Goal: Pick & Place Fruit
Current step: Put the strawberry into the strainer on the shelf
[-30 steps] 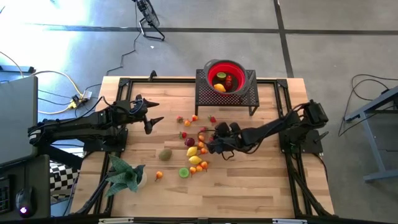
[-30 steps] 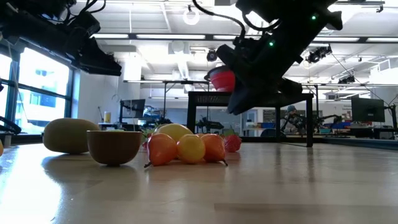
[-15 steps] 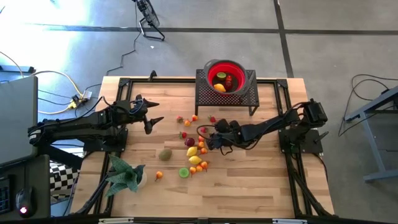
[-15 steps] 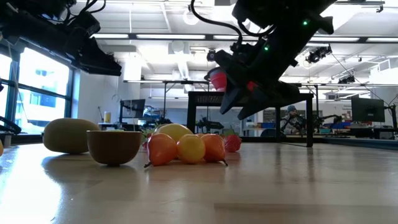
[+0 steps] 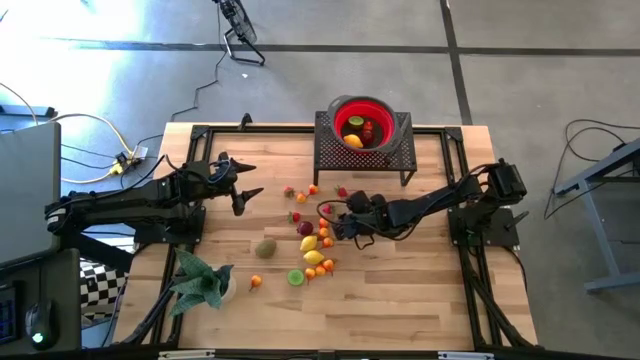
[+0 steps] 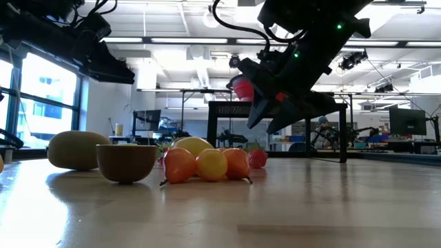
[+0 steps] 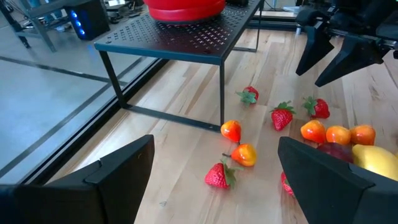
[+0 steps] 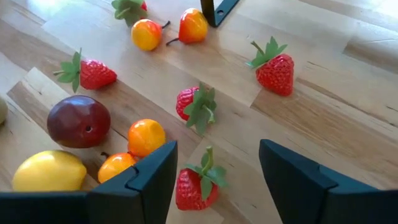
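— Red strawberry, where?
— On the wood tabletop, right below the right gripper, fingers partly open, empty, straddling it.
— Left gripper?
— Open too, parked well apart. Right's nearer.

The pale wooden desk is showing a smooth, planked, faintly satin grain. The small glossy plastic toy fruit are catching bright highlights, the red strawberries looking dimpled. Near the desk's far edge, the black perforated metal stand is looking matt, carrying a shiny red plastic bowl. The right end effector's dark fingers are looking like matt moulded plastic.
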`<action>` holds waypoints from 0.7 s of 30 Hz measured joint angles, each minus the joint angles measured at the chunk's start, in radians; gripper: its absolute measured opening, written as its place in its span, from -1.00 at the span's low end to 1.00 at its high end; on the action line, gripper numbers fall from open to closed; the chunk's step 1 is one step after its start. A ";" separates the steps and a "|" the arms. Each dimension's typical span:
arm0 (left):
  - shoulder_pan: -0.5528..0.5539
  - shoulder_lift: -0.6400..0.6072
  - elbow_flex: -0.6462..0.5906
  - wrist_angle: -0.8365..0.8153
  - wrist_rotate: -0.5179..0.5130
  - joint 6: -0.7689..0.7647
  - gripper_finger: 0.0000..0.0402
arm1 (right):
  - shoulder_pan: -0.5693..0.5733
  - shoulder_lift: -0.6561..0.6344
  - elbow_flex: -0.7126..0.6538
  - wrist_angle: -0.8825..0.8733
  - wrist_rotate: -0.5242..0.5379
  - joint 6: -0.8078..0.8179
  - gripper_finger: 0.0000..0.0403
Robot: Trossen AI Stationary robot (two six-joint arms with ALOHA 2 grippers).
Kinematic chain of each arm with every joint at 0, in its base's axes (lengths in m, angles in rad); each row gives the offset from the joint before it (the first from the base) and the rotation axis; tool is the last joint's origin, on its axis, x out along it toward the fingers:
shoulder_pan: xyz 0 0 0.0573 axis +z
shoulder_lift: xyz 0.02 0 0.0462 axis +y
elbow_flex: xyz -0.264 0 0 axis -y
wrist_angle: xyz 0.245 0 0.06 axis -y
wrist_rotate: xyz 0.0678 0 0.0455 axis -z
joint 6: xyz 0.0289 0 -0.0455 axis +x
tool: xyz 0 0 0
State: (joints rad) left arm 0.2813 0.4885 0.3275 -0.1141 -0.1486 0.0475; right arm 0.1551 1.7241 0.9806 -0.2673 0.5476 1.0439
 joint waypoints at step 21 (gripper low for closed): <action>0.000 0.000 0.000 0.000 0.000 0.000 0.68 | 0.028 0.001 0.000 -0.005 -0.003 0.085 0.07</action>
State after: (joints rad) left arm 0.2813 0.4881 0.3275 -0.1139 -0.1490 0.0479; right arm 0.1832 1.7252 0.9806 -0.2722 0.5445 1.1285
